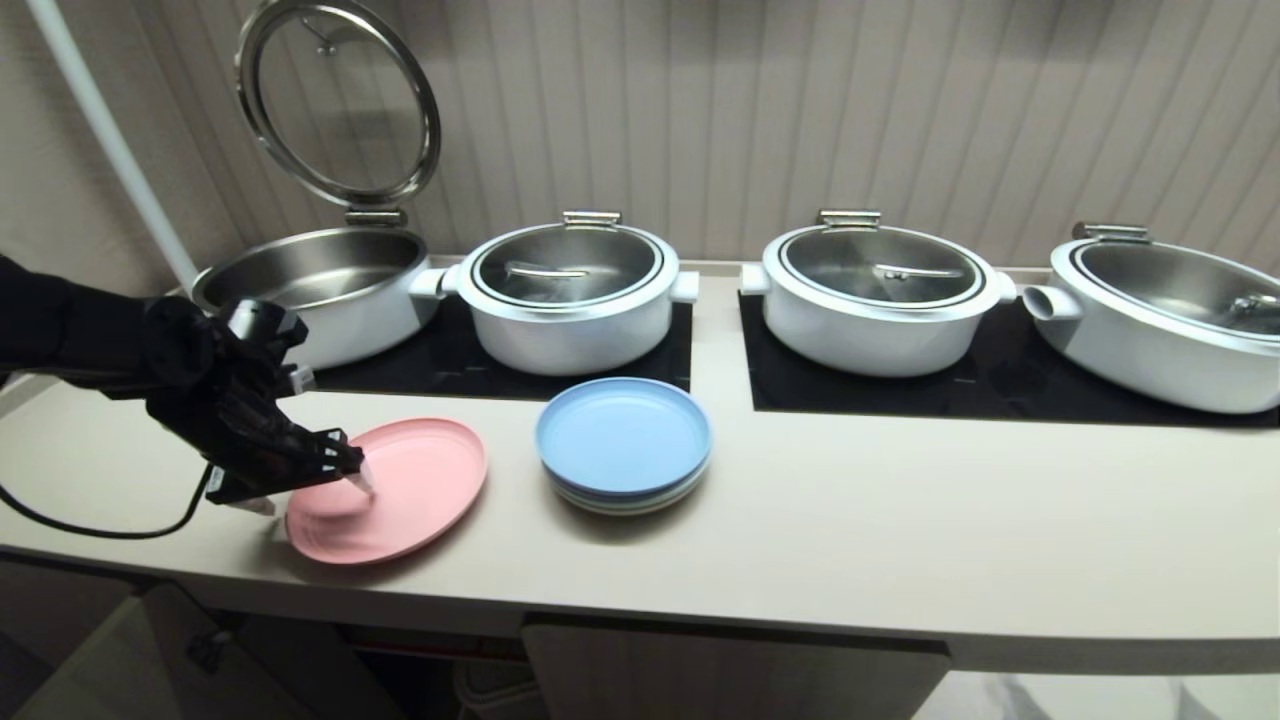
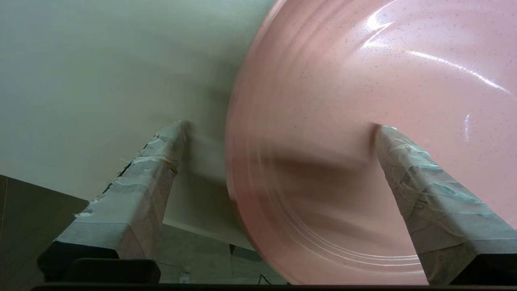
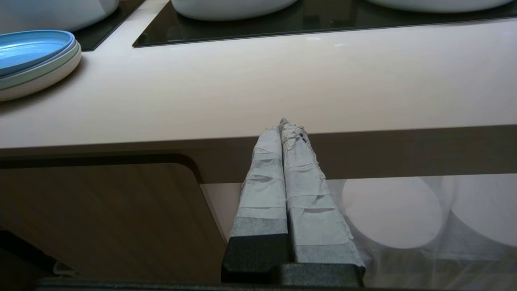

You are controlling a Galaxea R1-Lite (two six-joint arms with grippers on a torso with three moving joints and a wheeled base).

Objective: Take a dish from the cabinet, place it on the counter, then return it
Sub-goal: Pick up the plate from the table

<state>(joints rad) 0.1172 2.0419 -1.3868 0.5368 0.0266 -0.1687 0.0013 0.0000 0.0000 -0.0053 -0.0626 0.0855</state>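
The pink dish (image 1: 400,485) lies on the cream counter (image 1: 900,520) at the left, close to its front edge. My left gripper (image 1: 315,495) stands open across the dish's left rim. One taped finger (image 2: 408,169) is over the dish (image 2: 363,81), the other finger (image 2: 157,161) is over bare counter (image 2: 80,81) beside it, and neither presses the rim. My right gripper (image 3: 284,123) is shut and empty, parked below the counter's edge before the cabinet (image 3: 101,210). The cabinet (image 1: 700,670) shows under the counter, with its left side dark and open.
A stack of plates topped by a blue one (image 1: 623,440) sits right of the dish. Behind stand several white pots on black cooktop panels (image 1: 900,390); the leftmost pot (image 1: 310,280) has its lid raised. A black cable (image 1: 100,525) hangs at the left.
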